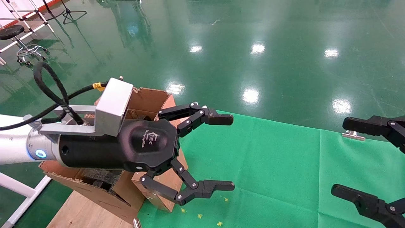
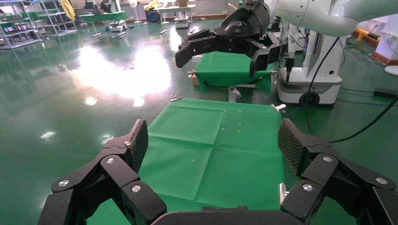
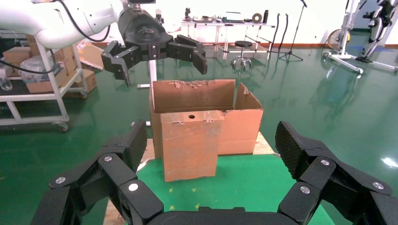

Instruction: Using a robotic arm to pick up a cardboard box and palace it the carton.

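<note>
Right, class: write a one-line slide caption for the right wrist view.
Open left hand above the flapped carton, seen between the open right hand's fingers.

The left gripper is raised on the left side, its white-and-silver arm reaching to the right, fingers spread wide and holding nothing. The right gripper waits at the right edge, also wide open.

My left claw and its black housing cover most of the carton in my head view, so its inside is hidden apart from a strip of black foam below my wrist. My right claw is cut off by the picture's edge, only its fingers showing. The surface beyond my claws runs out of view.
</note>
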{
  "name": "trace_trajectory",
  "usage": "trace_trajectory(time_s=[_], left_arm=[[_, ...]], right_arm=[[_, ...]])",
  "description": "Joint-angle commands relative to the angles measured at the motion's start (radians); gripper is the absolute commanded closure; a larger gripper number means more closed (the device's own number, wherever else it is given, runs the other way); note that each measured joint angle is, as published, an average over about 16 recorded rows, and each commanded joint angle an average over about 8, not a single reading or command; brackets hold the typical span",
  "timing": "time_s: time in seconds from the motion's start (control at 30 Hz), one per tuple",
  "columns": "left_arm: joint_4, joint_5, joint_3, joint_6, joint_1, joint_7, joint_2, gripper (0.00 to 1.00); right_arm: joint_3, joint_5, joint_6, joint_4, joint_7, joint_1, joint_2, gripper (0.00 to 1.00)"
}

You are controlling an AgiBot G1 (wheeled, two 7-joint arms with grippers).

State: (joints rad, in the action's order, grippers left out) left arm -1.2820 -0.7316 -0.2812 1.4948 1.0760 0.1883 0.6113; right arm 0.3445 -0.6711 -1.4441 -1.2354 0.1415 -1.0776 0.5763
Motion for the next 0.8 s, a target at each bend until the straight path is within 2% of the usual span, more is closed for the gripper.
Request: trace_trajectory(time_s=[0.03, 0.43, 0.5, 0.7, 0.77, 0.8], left_arm=[[0.0, 0.0, 0.0, 0.0, 0.0, 0.0, 0.0, 0.0], [-0.001, -0.001, 0.0, 0.0, 0.0, 0.0, -0.001, 0.0], [-0.002, -0.006, -0.002, 0.001, 0.001, 0.001, -0.002, 0.0], [-0.018, -0.083, -0.023, -0.011, 0.032, 0.015, -0.024, 0.0], [-0.026, -0.129, -0.035, -0.02, 0.052, 0.024, -0.034, 0.0], [-0.031, -0.158, -0.043, -0.024, 0.064, 0.027, -0.039, 0.0]], right_arm=[[0.0, 0.0, 0.0, 0.0, 0.0, 0.0, 0.0, 0.0], [0.0, 0.0, 0.0, 0.0, 0.0, 0.0, 0.0, 0.02], [0.0, 0.0, 0.0, 0.0, 0.0, 0.0, 0.0, 0.15], [0.0, 0.0, 0.0, 0.0, 0.0, 0.0, 0.0, 0.88], [0.0, 0.0, 0.0, 0.0, 0.0, 0.0, 0.0, 1.0], [0.0, 0.0, 0.0, 0.0, 0.0, 0.0, 0.0, 1.0]])
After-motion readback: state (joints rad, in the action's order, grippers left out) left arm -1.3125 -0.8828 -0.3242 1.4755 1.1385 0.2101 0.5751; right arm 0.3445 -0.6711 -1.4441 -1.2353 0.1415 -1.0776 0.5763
